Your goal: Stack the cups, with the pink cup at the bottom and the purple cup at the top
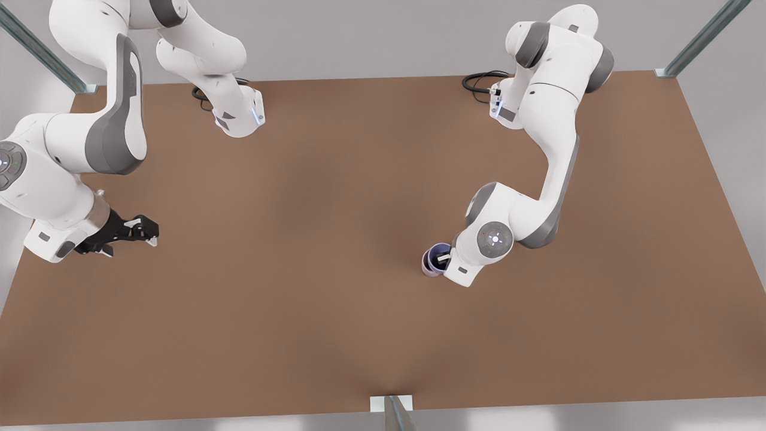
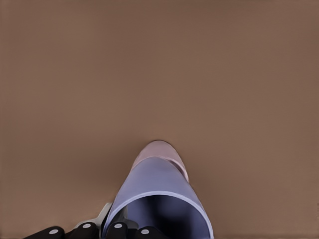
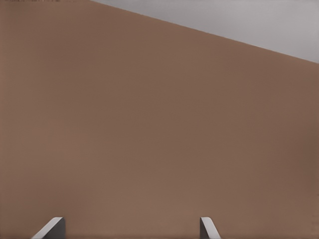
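two cups not yet nested, purple cup (image 2: 159, 199) off-centre over pink cup (image 2: 162, 151) | left pincer (image 1: 443, 258) grips purple rim | right pincer (image 1: 139, 230) wide, empty

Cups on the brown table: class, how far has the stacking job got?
Not done yet: the purple cup is still held off-centre over the pink cup, pink underneath. In hand: the left gripper is at the purple cup's rim, one finger inside. Left: line the purple cup up, lower it into the pink cup, let go and withdraw. The right gripper waits open at the front view's left, over the table.
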Controlling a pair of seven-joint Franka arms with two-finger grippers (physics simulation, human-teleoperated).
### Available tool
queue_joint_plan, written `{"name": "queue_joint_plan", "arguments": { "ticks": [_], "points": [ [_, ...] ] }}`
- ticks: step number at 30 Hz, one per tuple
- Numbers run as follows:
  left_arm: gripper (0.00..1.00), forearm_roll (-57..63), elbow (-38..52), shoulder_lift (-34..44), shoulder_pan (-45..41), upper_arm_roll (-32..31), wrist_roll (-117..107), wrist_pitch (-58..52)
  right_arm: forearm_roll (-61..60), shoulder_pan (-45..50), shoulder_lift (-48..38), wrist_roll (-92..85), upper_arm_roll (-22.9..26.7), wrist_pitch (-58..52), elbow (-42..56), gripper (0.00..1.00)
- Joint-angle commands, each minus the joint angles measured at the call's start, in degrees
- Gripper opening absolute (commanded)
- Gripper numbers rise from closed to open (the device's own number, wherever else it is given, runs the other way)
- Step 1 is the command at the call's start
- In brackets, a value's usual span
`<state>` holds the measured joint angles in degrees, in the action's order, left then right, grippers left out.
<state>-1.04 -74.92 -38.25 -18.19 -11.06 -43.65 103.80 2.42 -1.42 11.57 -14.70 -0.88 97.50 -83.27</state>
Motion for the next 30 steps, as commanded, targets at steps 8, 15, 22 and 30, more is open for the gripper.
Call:
{"name": "queue_joint_plan", "arguments": {
  "ticks": [8, 15, 22, 30],
  "points": [
    [0.21, -0.28, 0.03, 0.37, 0.00, -0.28, -1.52, -1.75, -0.13, -0.07, -0.06, -2.00, -0.08, -0.03, 0.04, 1.00],
    [0.21, -0.28, -0.76, 0.28, 0.09, -0.27, -1.44, -2.02, -0.13, -0.07, -0.06, -2.00, 0.00, -0.03, 0.04, 1.00],
    [0.21, -1.60, -1.29, 0.02, 0.09, -0.28, -1.52, -1.58, -0.13, -0.07, 0.03, -2.00, 0.00, -0.03, 0.04, 1.00],
    [0.21, -1.60, -1.29, -0.33, 0.17, -0.10, -1.44, -0.97, -0.13, -0.07, 0.12, -2.00, 0.00, -0.03, 0.04, 1.00]
  ]
}}
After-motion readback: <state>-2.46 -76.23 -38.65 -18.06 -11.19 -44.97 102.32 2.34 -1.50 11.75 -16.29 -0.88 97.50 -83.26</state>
